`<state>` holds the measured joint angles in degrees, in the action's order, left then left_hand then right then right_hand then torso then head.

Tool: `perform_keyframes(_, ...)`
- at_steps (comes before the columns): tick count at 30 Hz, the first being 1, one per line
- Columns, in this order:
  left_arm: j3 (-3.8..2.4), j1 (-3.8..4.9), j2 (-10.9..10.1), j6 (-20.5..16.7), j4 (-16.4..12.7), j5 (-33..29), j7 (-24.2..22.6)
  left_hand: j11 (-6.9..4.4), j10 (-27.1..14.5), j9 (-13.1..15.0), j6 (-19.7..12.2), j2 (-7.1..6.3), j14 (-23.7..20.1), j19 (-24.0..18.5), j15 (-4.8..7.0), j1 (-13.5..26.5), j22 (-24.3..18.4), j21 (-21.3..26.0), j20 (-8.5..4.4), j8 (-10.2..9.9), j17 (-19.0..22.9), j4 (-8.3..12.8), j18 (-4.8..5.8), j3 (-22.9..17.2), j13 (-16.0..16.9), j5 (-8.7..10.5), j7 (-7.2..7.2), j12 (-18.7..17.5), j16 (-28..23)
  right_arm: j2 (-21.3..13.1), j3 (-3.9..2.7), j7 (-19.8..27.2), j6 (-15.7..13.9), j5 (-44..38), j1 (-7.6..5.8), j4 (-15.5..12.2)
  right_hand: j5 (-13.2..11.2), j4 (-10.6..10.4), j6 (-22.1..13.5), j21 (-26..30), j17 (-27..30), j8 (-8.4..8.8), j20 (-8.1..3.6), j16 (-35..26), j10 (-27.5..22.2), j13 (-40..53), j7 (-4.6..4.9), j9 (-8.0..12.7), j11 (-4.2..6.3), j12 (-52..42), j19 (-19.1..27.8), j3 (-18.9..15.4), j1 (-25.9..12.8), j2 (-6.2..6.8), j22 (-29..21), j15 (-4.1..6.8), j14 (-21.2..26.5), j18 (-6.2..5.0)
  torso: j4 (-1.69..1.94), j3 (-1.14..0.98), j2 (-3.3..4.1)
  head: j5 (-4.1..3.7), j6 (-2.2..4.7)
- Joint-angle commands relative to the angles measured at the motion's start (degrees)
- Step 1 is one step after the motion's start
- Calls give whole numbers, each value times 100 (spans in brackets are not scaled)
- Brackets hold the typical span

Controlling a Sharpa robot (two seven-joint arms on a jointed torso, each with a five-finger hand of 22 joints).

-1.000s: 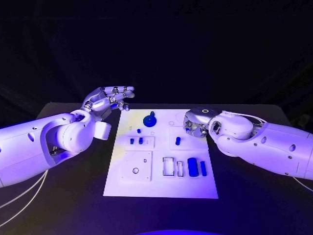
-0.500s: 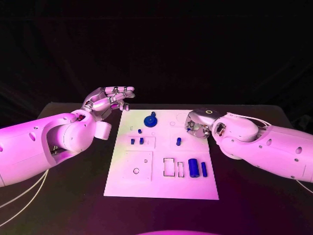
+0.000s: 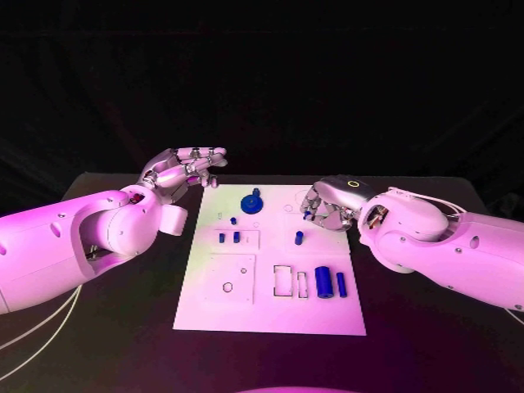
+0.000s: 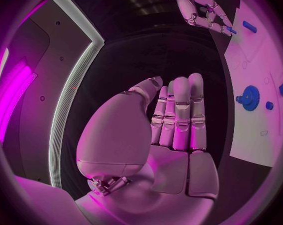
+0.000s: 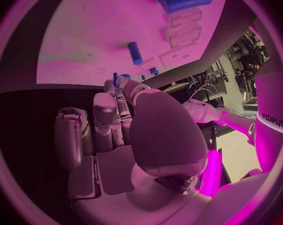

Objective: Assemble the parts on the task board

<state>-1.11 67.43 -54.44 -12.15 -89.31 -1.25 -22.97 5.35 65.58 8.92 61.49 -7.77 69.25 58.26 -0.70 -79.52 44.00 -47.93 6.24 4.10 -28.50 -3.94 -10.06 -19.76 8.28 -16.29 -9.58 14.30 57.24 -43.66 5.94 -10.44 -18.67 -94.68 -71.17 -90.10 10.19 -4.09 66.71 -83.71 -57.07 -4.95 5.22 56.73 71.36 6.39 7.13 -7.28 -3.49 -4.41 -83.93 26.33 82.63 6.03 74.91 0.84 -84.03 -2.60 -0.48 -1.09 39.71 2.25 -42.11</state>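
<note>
The white task board [image 3: 274, 307] lies in the middle of the black table. On it are a round blue gear-like part [image 3: 251, 202], small blue pegs [image 3: 229, 237], a lone peg [image 3: 299, 237], a thick blue cylinder [image 3: 322, 280] and a thin blue bar [image 3: 340, 282]. My right hand [image 3: 325, 205] hovers over the board's far right edge. Its thumb and a fingertip pinch a tiny blue part [image 5: 116, 77], also seen at that hand's fingertips [image 4: 231, 30]. My left hand [image 3: 186, 168] is raised beyond the board's far left corner, fingers [image 4: 179, 110] straight and together, holding nothing.
The board has rectangular recesses [image 3: 291, 280] beside the cylinder and a square plate with a small hole [image 3: 228, 278] on its left half. Black table [image 3: 120, 327] surrounds the board on all sides. My two forearms flank it.
My right hand has turned a little, bringing its fingertips further in over the board's far right part. The left hand has barely moved.
</note>
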Motion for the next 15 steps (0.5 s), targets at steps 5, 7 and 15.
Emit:
perform_keyframes(5, -1, -1, 54, -4, -37, 84, -20, 3, -48, -9, -47, 35, -5, 48, -31, 18, -8, 22, 9, -39, 8, 8, -44, 30, 0, 17, -6, -1, 17, 161, -8, 160, -158, 70, 65, -435, 42, 32, 23, -15, -18, -8, -33, 36, 40, 4, 22, -7, -1, 28, -209, 18, -62, -16, 950, 34, -99, 85, 2, 1, 1, 133, -19)
perform_keyframes(7, -1, -1, 69, -4, -37, 85, -24, 3, -48, -9, -47, 35, -5, 48, -31, 18, -8, 22, 9, -39, 8, 8, -44, 30, 0, 17, -6, -1, 17, 275, -8, 176, -115, 70, 103, -481, 52, 40, 17, -8, -18, -3, -32, 37, 35, 4, 27, -7, -4, 35, -204, 22, -67, -11, 944, 32, -99, 83, 2, 2, 2, 176, -23)
perform_keyframes(15, 0, -2, 121, 4, -42, 87, -22, 3, -51, -9, -51, 42, -7, 49, -33, 16, -10, 25, 11, -37, 10, 9, -45, 30, 0, 15, -8, 1, 17, 758, 12, 228, 62, -29, 295, -378, 64, 51, 10, -8, -21, 4, -31, 41, 30, 4, 31, -8, -8, 44, -203, 30, -73, -8, 945, 30, -98, 83, 11, 4, 10, 266, -54)
